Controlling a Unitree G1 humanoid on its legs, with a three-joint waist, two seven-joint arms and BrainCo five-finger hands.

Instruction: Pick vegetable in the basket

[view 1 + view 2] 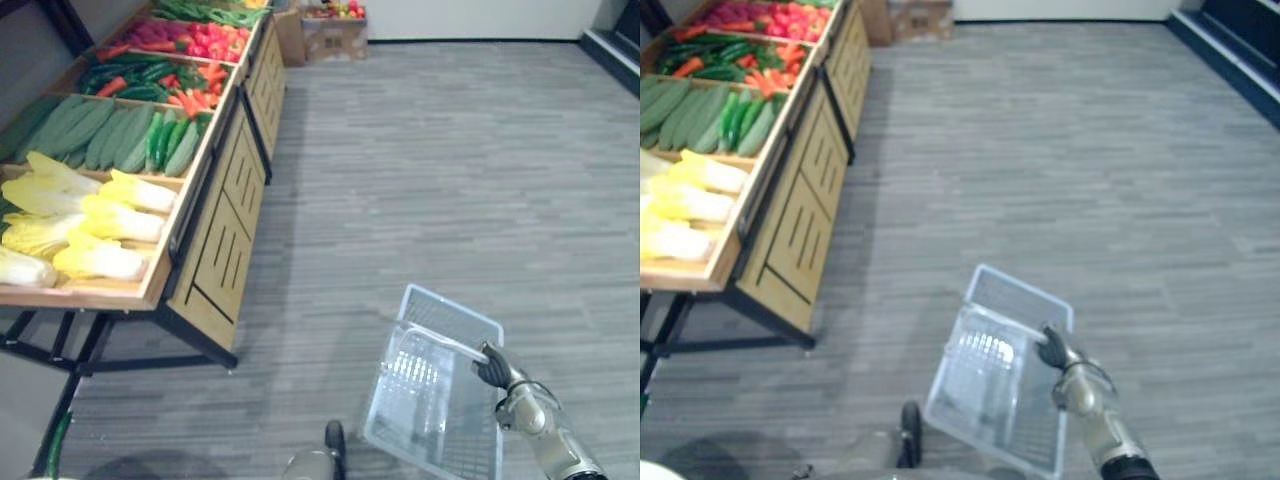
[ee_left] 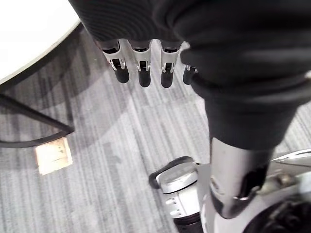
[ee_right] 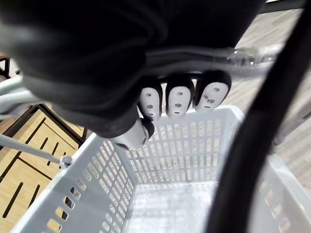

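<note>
Nearest us, the left robot hand (image 2: 140,65) hangs over the grey plank floor (image 1: 430,160). Its fingers are straight and relaxed, and it holds nothing.

At 5 o'clock in the head view, the right robot hand (image 1: 491,366) has its fingers curled round the handle (image 1: 440,340) of a pale plastic shopping basket (image 1: 452,316). The basket hangs below the hand, above the floor. The wrist view looks down past the black-and-white fingers to its slotted walls and bare bottom.

From 9 to 11 o'clock, well apart from the basket, we see a sloped wooden tabletop (image 1: 155,288) on a black frame, split into compartments of vegetables. The nearest compartment holds yellow-white napa cabbages (image 1: 100,215). Beyond them lie long green cucumbers (image 1: 110,135). Next come dark green peppers mixed with red-orange pieces (image 1: 140,80). The farthest holds green vegetables (image 1: 195,40) too small for us to name.

At 12 o'clock, by the far wall, stands a cardboard box (image 1: 335,38) with red produce on top.
</note>
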